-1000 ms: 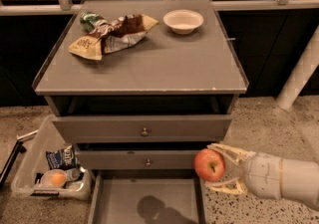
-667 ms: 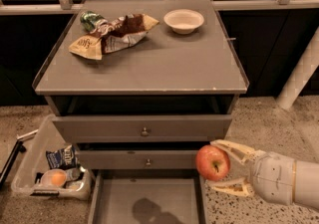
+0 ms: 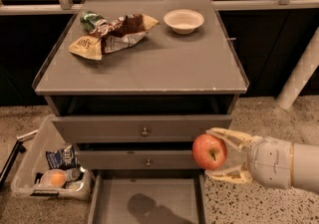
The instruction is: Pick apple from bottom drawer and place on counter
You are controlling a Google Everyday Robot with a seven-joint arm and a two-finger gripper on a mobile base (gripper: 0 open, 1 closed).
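My gripper [image 3: 223, 154] reaches in from the right and is shut on the red apple [image 3: 209, 151], one finger above it and one below. It holds the apple in the air in front of the cabinet's right side, level with the middle drawer. The bottom drawer [image 3: 147, 200] is pulled open below and to the left of the apple; its flat grey floor shows only a shadow. The grey counter [image 3: 164, 63] lies above the apple.
On the counter lie crumpled snack bags [image 3: 112, 36] at the back left and a white bowl [image 3: 183, 20] at the back right. A clear bin [image 3: 35, 166] with packets and an orange-capped container [image 3: 54, 178] stands on the floor, left. A white pole [image 3: 299, 76] rises at the right.
My gripper has moved slightly up with the apple, staying at about the same place from side to side in front of the cabinet.
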